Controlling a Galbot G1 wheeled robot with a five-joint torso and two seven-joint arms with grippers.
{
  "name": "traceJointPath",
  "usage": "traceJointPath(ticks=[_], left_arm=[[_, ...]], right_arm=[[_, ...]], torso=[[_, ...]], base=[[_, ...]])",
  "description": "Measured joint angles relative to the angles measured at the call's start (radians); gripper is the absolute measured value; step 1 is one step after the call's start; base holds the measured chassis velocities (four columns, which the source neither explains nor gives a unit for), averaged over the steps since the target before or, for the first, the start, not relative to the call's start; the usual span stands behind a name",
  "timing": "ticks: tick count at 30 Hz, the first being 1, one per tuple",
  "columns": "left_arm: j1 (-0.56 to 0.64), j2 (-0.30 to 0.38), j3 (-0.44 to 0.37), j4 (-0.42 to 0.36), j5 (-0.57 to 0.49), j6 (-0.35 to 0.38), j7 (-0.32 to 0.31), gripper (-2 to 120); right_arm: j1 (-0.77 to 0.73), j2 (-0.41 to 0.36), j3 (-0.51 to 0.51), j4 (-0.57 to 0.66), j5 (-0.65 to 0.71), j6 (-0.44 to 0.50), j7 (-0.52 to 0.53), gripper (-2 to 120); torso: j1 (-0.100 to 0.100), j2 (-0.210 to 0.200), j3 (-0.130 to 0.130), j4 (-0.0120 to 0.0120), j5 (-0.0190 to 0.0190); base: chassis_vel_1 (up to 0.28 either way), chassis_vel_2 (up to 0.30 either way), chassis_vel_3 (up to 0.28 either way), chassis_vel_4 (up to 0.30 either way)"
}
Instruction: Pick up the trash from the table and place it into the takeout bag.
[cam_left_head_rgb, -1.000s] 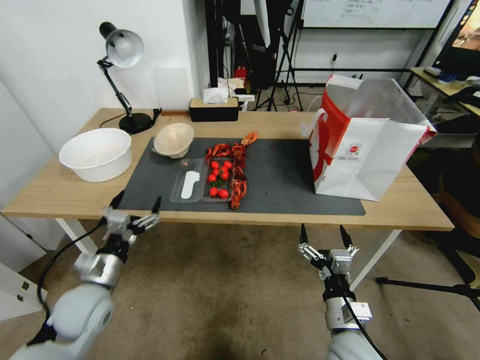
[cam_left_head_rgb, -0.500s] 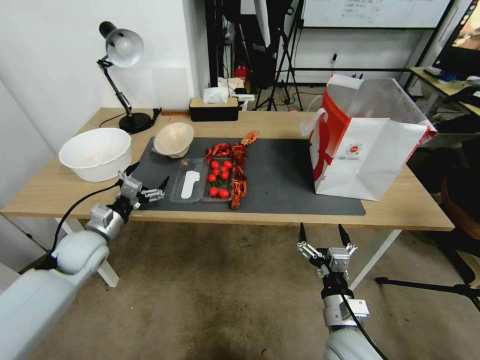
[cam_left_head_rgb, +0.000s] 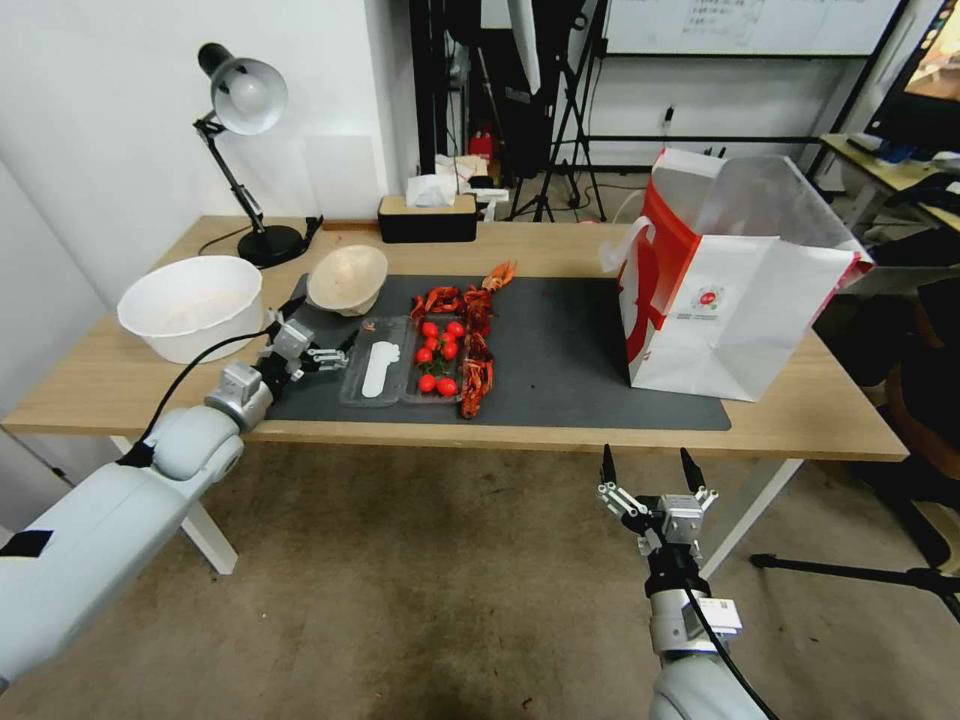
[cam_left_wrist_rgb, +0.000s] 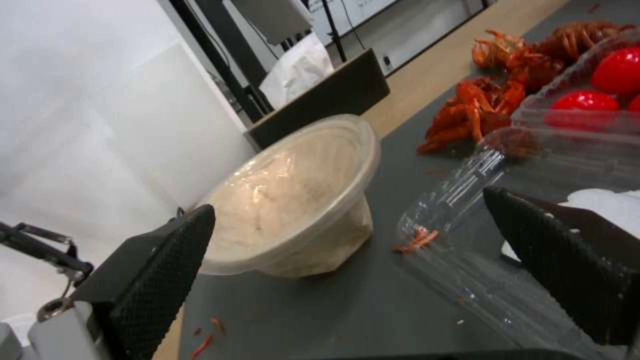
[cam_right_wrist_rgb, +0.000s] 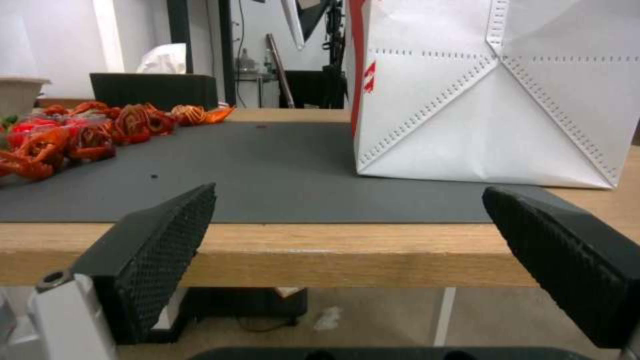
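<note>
On the table (cam_left_head_rgb: 120, 385), trash lies on the dark grey mat (cam_left_head_rgb: 560, 350): a tilted beige paper bowl (cam_left_head_rgb: 347, 280) (cam_left_wrist_rgb: 300, 200), a clear plastic clamshell (cam_left_head_rgb: 385, 375) (cam_left_wrist_rgb: 467, 210) with cherry tomatoes (cam_left_head_rgb: 438, 355), and red crayfish shells (cam_left_head_rgb: 476, 345) (cam_left_wrist_rgb: 477, 102). My left gripper (cam_left_head_rgb: 325, 322) (cam_left_wrist_rgb: 348, 205) hovers open over the mat's left end, the bowl just ahead of its fingers and the clamshell beside it. The white takeout bag (cam_left_head_rgb: 735, 290) (cam_right_wrist_rgb: 487, 100) with red sides stands open at the mat's right end. My right gripper (cam_left_head_rgb: 647, 462) (cam_right_wrist_rgb: 350, 194) hangs open in front of the table's front edge.
A large white bowl (cam_left_head_rgb: 192, 305) sits on the table's left end, with a desk lamp (cam_left_head_rgb: 245, 100) behind it. A dark tissue box (cam_left_head_rgb: 428, 218) (cam_left_wrist_rgb: 320, 97) stands at the back edge. Stands and a desk fill the room behind.
My left arm has reached forward from near the table's front edge over the mat's left end, closer to the bowl. The right arm has stayed where it was.
</note>
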Motion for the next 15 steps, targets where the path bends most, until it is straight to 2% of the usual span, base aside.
traceJointPath(ticks=[5, 15], left_arm=[[-0.052, -0.006, 0.058, 0.037, 0.005, 0.000, 0.001, 100], [-0.104, -0.011, 0.109, 0.076, 0.010, -0.002, 0.000, 100]], right_arm=[[0.000, 0.001, 0.004, 0.000, 0.000, 0.000, 0.001, 100], [0.000, 0.004, 0.006, -0.003, 0.000, 0.000, 0.002, 100]], torso=[[0.000, 0.000, 0.000, 0.0001, -0.0001], [0.000, 0.000, 0.000, 0.0000, -0.0001]], base=[[0.000, 0.000, 0.000, 0.000], [0.000, 0.000, 0.000, 0.000]])
